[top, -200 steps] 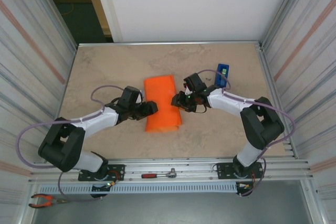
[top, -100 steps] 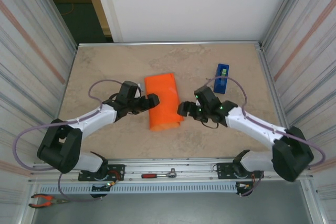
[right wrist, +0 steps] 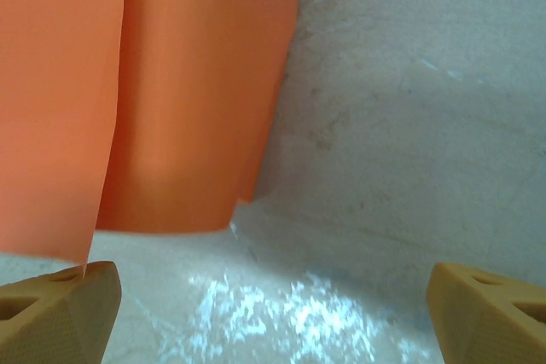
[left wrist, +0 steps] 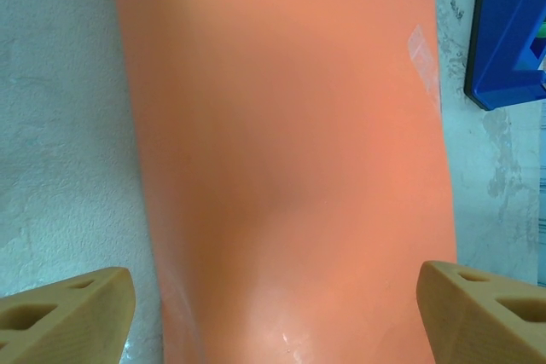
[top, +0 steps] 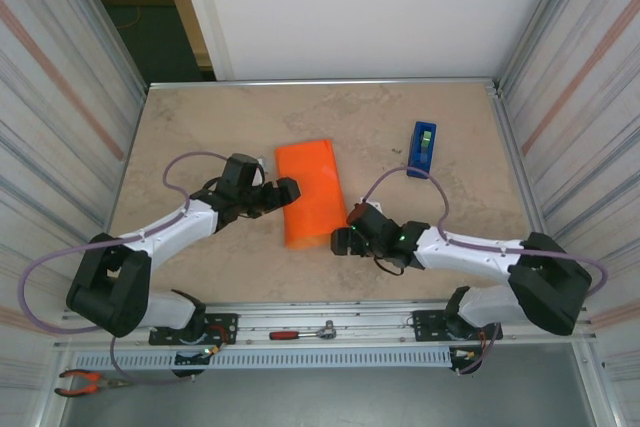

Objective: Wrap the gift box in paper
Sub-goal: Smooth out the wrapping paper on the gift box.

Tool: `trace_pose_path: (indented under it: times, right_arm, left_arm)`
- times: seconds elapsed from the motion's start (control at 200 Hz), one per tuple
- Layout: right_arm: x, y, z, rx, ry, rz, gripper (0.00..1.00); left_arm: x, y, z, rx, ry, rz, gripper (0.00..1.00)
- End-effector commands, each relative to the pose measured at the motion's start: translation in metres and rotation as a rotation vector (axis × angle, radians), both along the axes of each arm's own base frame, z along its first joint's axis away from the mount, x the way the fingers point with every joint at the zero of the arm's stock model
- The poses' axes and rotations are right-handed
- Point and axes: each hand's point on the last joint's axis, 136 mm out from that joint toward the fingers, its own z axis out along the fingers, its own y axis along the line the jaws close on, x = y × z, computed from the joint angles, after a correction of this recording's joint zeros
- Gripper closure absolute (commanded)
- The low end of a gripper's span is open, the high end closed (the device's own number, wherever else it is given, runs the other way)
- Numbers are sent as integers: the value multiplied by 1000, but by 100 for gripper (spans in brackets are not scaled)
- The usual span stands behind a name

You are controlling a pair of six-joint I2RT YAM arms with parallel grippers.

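Orange matte paper [top: 312, 192], a thin plain sheet, lies folded into one oblong parcel at the middle of the beige stone-patterned table [top: 200, 127], its long axis running 12 to 6 o'clock in the top view. The gift box is hidden under the fold.

A second ago both tools met the parcel, one at its 9 o'clock side and one at its 3 o'clock side. Since then the right arm has swung down and now lies low across the near table. The right tool [top: 340, 240] sits just off the parcel's 5 o'clock corner, well apart from the upright blue plastic tape dispenser [top: 422, 149] that it was near before. The left tool [top: 289, 190] has crept slightly toward 12 o'clock and is still at the 9 o'clock edge. The parcel has barely shifted. Both tools have spread wider.

Both are released. In the left wrist view the tan fingers [left wrist: 68, 313] stand far apart with orange paper across the gap, and whether they touch it cannot be told. In the right wrist view bare table lies between the fingertips [right wrist: 55, 313], with the paper's edge at 10 o'clock.

Counted: one parcel, one dispenser, two arms, two tools, one red-handled metal ratchet [top: 300, 332] on the near rail and one pair of orange-handled pliers [top: 85, 380] at 7 o'clock.
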Motion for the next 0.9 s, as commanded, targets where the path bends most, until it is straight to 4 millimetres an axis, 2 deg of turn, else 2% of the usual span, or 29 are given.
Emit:
trace_pose_path:
  times: [0.0,0.215,0.346,0.576,0.696,0.897]
  right_arm:
    - [22,5,3,-17,-103,-50,9]
    - [38,0,-10,-67,-130,-154,12]
    - [33,-8,-14,-99,-140,-182,16]
    - [19,-41,-16,-121,-159,-273,22]
    - [17,-43,-13,-103,-159,-281,24]
    - [8,-35,-9,-65,-119,-217,26]
  left_arm:
    - [-3,3,5,5,-8,-3,14]
    - [-6,6,1,13,-1,5,14]
    - [-7,7,0,15,0,9,14]
    - [-9,9,-3,20,3,9,14]
    - [-10,10,-6,23,3,13,14]
    - [-11,12,-9,33,0,6,14]
